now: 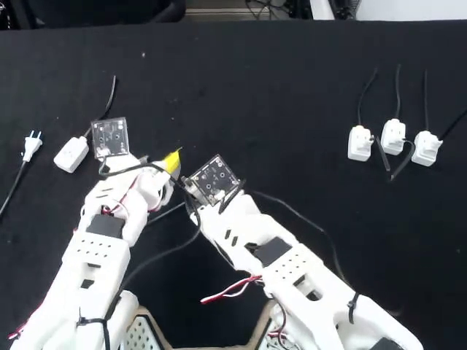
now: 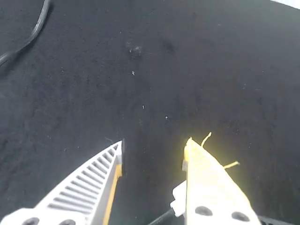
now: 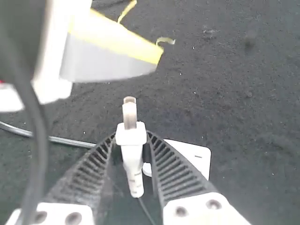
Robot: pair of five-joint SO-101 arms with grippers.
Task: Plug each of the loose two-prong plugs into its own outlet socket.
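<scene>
1. Two ribbed right fingers (image 3: 176, 174) pinch a white two-prong plug (image 3: 130, 140) by its body. Its prongs point out ahead and its thin lead trails back between them.
2. Just beside them, the left fingers (image 2: 89, 187), one white and one yellow-faced, stand spread with the end of a white piece and its dark lead showing low between them, by the yellow finger. Both pairs sit a little left of the worktop's middle.
3. Close under the held plug lies a flat white piece (image 3: 187, 157); I cannot tell whether it is a socket.
4. Farther out, near the left edge, a white socket block (image 1: 71, 154) lies beside a second loose plug (image 1: 31, 144), whose lead runs toward the near edge.
5. Near the right edge, three white blocks (image 1: 393, 136) sit in a row, their black leads running toward the far edge. I cannot tell whether they are already filled.
6. As I judge it, one plug is gripped but not yet seated, and the other has not been picked up.
7. The next move calls for bringing the prongs square to a free socket's holes and pushing straight in. The spread left fingers would likely need to steady that socket so it does not slide.
</scene>
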